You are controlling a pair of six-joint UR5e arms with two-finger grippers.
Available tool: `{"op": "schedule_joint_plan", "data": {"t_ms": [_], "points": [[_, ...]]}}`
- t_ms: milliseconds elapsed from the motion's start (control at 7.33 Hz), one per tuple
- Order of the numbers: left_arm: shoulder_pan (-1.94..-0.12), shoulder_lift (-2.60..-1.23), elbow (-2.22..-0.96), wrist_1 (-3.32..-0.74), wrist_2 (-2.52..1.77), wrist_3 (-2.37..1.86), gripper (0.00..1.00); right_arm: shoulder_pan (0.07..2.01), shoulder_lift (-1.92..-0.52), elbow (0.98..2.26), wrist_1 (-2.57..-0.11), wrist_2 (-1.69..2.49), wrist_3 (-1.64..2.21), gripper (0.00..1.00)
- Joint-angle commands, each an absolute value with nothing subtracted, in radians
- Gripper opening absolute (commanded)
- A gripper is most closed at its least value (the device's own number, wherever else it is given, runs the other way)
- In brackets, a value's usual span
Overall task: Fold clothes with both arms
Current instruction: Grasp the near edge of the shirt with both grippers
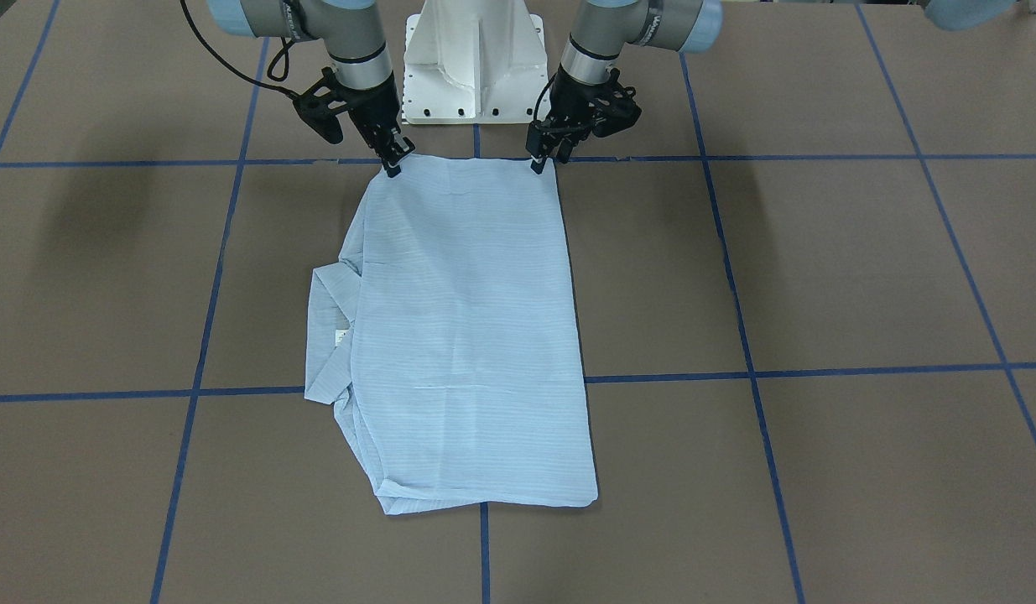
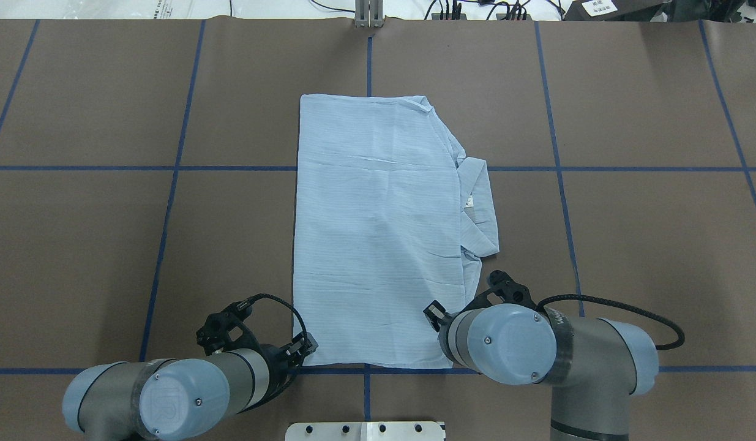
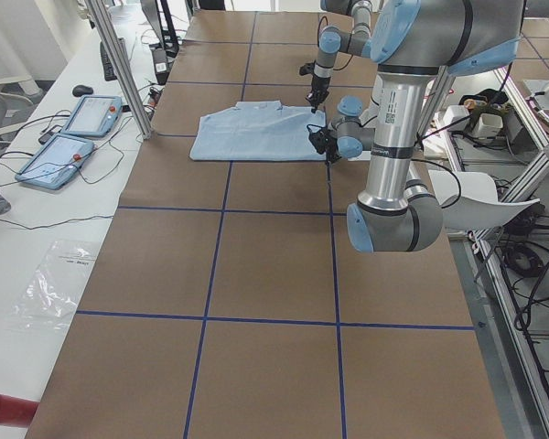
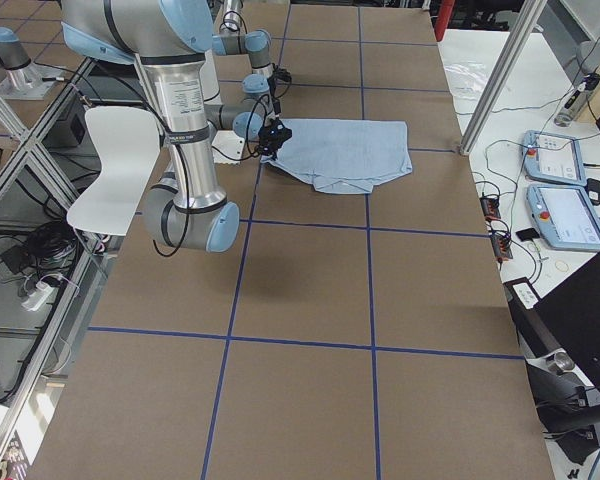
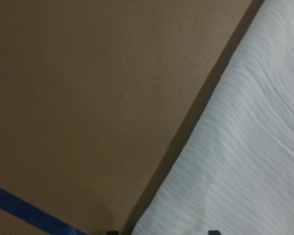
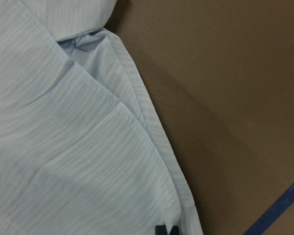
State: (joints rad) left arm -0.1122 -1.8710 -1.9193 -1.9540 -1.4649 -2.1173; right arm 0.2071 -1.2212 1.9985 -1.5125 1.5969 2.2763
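The pale blue striped shirt [image 1: 467, 335] lies flat on the brown table, folded into a long rectangle [image 2: 378, 233]. Its collar [image 2: 479, 208] juts out on my right side. My left gripper [image 1: 538, 164] is at the shirt's near left corner. In the left wrist view its fingertips [image 5: 110, 232] stand apart with the cloth [image 5: 245, 161] between them. My right gripper [image 1: 393, 166] is at the near right corner. In the right wrist view its tips [image 6: 166, 230] are closed together on the cloth's edge [image 6: 63, 147]. In the overhead view my wrist hides the right fingers.
The white pedestal base [image 1: 474, 63] stands just behind both grippers. Blue tape lines [image 1: 819, 369] cross the brown table surface. Two teach pendants [image 3: 91, 114] lie on a side bench beyond the table's far edge.
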Motion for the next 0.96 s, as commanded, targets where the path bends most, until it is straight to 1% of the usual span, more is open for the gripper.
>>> {"op": "schedule_joint_plan", "data": {"t_ms": [0, 136, 546, 682, 819], "points": [[-0.109, -1.871, -1.921, -1.950, -1.465, -2.159, 0.18, 0.207, -1.221, 1.999, -1.513, 1.597, 2.276, 0.00], [-0.107, -1.871, -1.921, -1.950, -1.465, -2.163, 0.00, 0.207, -1.223, 1.999, -1.513, 1.597, 2.276, 0.00], [-0.109, -1.875, -1.945, -1.950, -1.468, -2.164, 0.00, 0.207, -1.224, 1.999, -1.513, 1.597, 2.276, 0.00], [-0.109, -1.870, -1.982, -1.948, -1.468, -2.164, 0.00, 0.207, -1.224, 2.003, -1.513, 1.597, 2.278, 0.00], [-0.109, -1.867, -2.015, -1.947, -1.470, -2.166, 0.00, 0.212, -1.239, 2.044, -1.513, 1.595, 2.295, 0.00]]}}
